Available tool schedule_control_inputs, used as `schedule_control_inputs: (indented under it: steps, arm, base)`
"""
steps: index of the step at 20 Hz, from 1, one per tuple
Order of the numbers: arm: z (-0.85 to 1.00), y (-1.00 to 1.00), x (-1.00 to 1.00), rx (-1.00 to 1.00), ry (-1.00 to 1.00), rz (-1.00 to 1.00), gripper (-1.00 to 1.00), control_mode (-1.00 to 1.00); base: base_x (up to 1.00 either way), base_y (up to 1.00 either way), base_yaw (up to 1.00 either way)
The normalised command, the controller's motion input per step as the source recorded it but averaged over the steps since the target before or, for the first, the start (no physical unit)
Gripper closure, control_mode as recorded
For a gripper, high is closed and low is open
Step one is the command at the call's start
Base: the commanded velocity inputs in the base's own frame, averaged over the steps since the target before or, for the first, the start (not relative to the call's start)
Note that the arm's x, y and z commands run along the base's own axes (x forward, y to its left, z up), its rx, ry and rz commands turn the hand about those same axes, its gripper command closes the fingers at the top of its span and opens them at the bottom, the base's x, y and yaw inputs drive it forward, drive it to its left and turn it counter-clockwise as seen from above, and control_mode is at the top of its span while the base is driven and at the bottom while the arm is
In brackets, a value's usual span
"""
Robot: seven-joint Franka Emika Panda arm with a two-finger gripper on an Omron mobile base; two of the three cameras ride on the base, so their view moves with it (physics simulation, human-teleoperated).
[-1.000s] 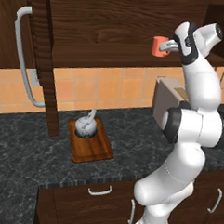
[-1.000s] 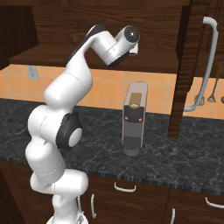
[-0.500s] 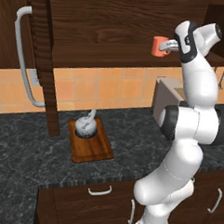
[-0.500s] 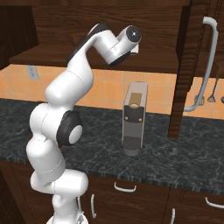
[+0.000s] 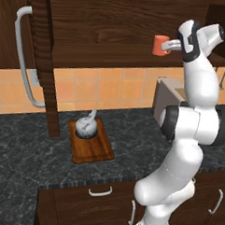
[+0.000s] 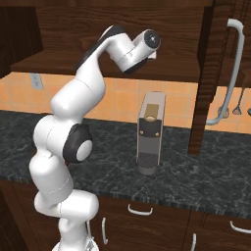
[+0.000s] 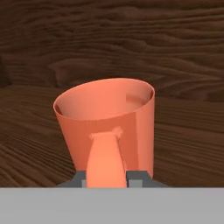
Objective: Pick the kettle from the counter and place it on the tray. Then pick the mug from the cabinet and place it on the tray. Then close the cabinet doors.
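One mug [image 5: 160, 45] meets us in the left base view, held at our gripper [image 5: 171, 44] beside the cabinet [image 5: 104, 30] shelf; one kettle [image 5: 85, 126] sits on one tray [image 5: 90, 140]. From the right base view we count one grey appliance [image 6: 151, 132] on the counter [image 6: 206, 171]. Our hand view shows the mug's handle [image 7: 105, 159] pinched between both fingers [image 7: 139, 178]; no writing is legible.

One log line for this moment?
kettle: on tray | mug: at cabinet shelf, handle between fingers | doors: open
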Motion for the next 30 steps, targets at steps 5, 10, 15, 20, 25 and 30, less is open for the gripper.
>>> schedule_control_inputs:
  steps: [5, 10, 15, 20, 25, 30]
  arm:
    - [0.01, 0.01, -0.41, 0.0, -0.11, 0.07, 1.0, -1.0]
    - [0.04, 0.09, -0.89, 0.0, -0.07, 0.12, 1.0, -1.0]
    - [0.0, 0.32, -1.0, 0.0, -0.08, 0.11, 1.0, -1.0]
    - [-0.09, 0.55, -1.0, 0.0, -0.05, 0.02, 1.0, -1.0]
    - [-0.22, 0.64, -0.92, -0.01, -0.01, 0.03, 1.0, -1.0]
    - [-0.35, 0.66, -0.72, -0.09, 0.0, 0.08, 1.0, -1.0]
  base:
    - [0.0, 0.0, 0.0]
    - [0.0, 0.0, 0.0]
    - [0.0, 0.0, 0.0]
    - [0.0, 0.0, 0.0]
    - [0.0, 0.0, 0.0]
    - [0.0, 0.0, 0.0]
